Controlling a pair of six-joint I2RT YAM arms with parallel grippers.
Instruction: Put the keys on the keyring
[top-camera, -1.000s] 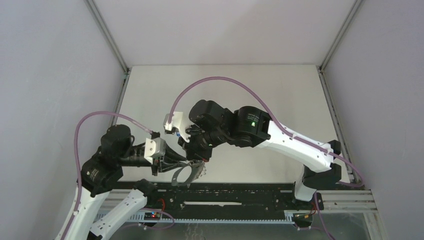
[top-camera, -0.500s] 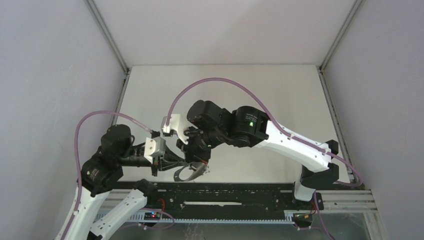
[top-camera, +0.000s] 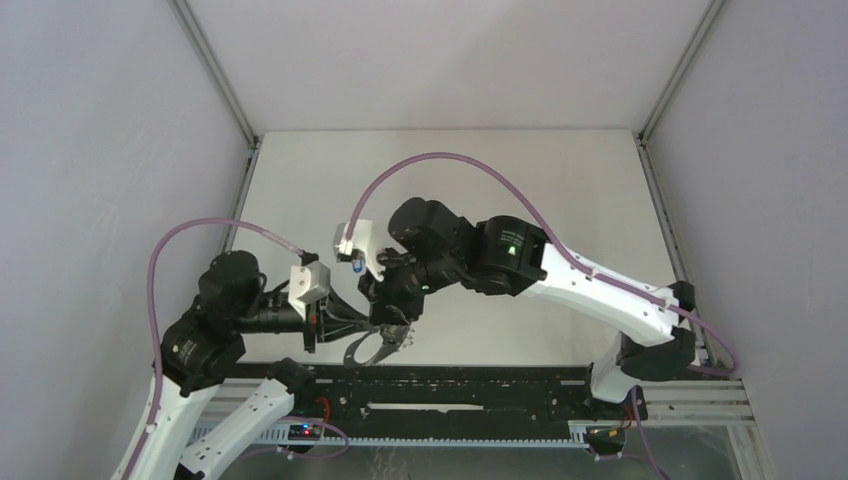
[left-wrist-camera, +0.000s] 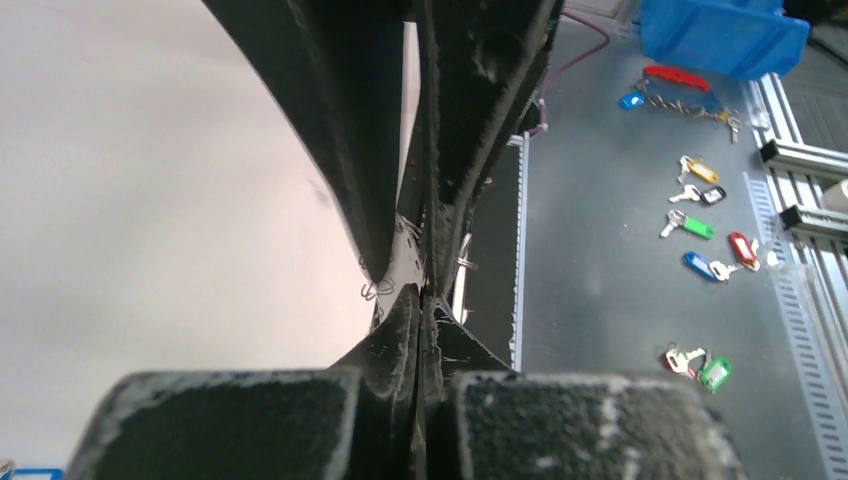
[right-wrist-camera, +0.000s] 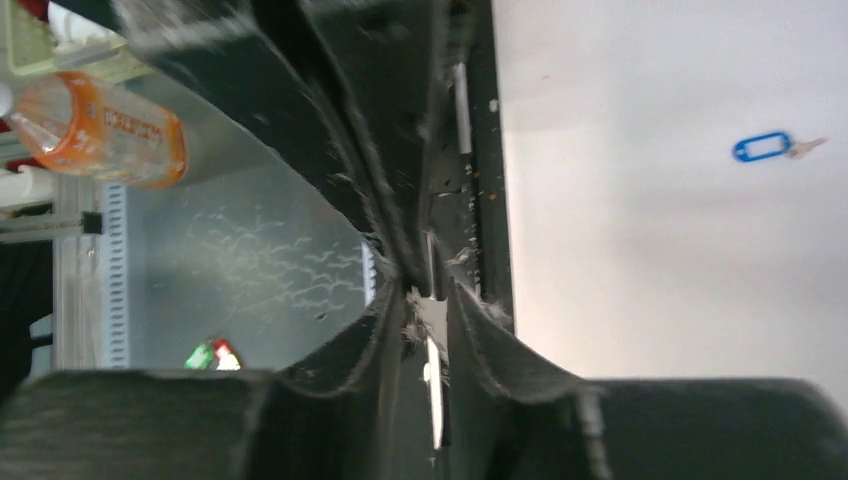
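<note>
The keyring (top-camera: 372, 350), a flat grey band bent into a loop with small rings, hangs well above the table's near edge between my two grippers. My left gripper (top-camera: 352, 334) comes in from the left and is shut on the keyring. In the left wrist view its tips (left-wrist-camera: 425, 300) press together, and small wire rings (left-wrist-camera: 378, 290) show just beyond them. My right gripper (top-camera: 392, 328) reaches down from above. Its jaws (right-wrist-camera: 425, 295) stand slightly apart, with a thin silver strip (right-wrist-camera: 432, 375) in the gap. A blue-headed key (right-wrist-camera: 765, 147) lies on the white table.
A black rail (top-camera: 450, 380) runs along the table's near edge. On the grey floor beyond it lie several coloured key tags (left-wrist-camera: 700, 225), a red keychain (left-wrist-camera: 675, 75) and a blue bin (left-wrist-camera: 720, 30). An orange-labelled bottle (right-wrist-camera: 100, 120) lies on the other side.
My left gripper has closed on the keyring. My right gripper's jaws have parted a little, and the right arm has shifted slightly to the right.
</note>
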